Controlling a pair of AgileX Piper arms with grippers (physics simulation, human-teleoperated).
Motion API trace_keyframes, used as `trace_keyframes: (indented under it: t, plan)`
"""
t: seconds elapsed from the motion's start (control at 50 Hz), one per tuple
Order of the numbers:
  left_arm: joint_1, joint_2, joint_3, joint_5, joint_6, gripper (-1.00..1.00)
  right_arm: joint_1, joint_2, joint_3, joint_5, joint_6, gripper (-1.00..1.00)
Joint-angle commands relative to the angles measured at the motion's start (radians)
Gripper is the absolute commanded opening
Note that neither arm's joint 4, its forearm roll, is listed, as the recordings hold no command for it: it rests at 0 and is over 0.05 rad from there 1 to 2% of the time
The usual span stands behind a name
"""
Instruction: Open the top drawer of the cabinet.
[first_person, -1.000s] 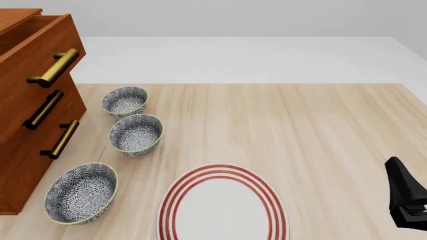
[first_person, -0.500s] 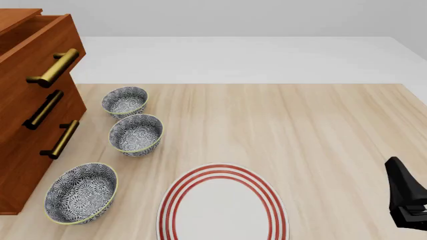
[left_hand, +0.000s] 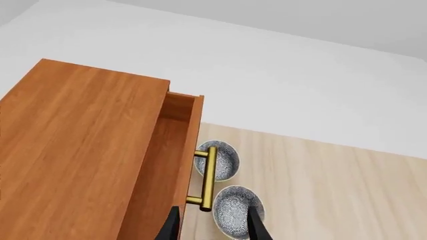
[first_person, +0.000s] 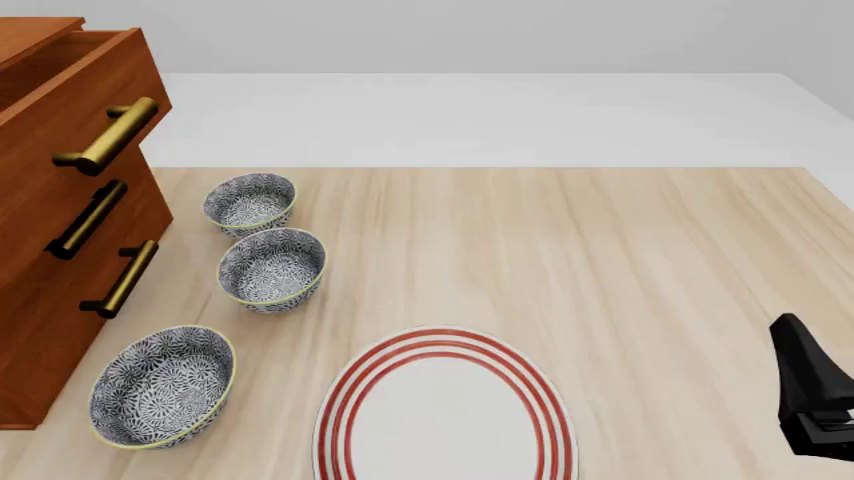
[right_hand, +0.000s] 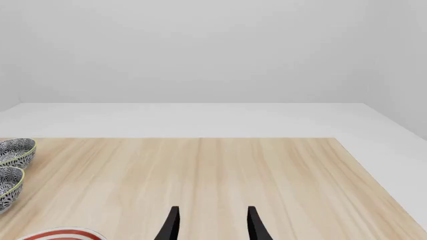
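Observation:
The reddish-brown cabinet (first_person: 38, 310) stands at the table's far left. Its top drawer (first_person: 74, 95) juts out past the two lower drawers, and its brass bar handle (first_person: 110, 137) is free. In the left wrist view the top drawer (left_hand: 179, 150) shows a gap behind its front panel, with the handle (left_hand: 209, 176) to the right of it. My left gripper (left_hand: 211, 227) hovers above, open and apart from the handle. It is out of the front view. My right gripper (right_hand: 212, 225) is open over bare table. The right arm (first_person: 814, 400) sits at the front right edge.
Three patterned bowls (first_person: 250, 203) (first_person: 272, 266) (first_person: 162, 385) stand in a row just right of the cabinet. A white plate with red rings (first_person: 445, 410) lies at the front centre. The wooden table (first_person: 641, 260) ends at a white surface behind.

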Motion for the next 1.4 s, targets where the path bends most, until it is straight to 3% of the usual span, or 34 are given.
trace_keyframes:
  t: [0.02,1.08,1.4]
  plan:
    - [0.017,0.009,0.017,-0.019,0.009,1.00,0.000,0.000,0.000,0.000,0.000,1.00]
    - [0.061,0.065,0.097,-0.095,0.045,1.00,0.000,0.000,0.000,0.000,0.000,1.00]
    - [0.060,0.090,0.079,-0.098,0.048,1.00,0.000,0.000,0.000,0.000,0.000,1.00]
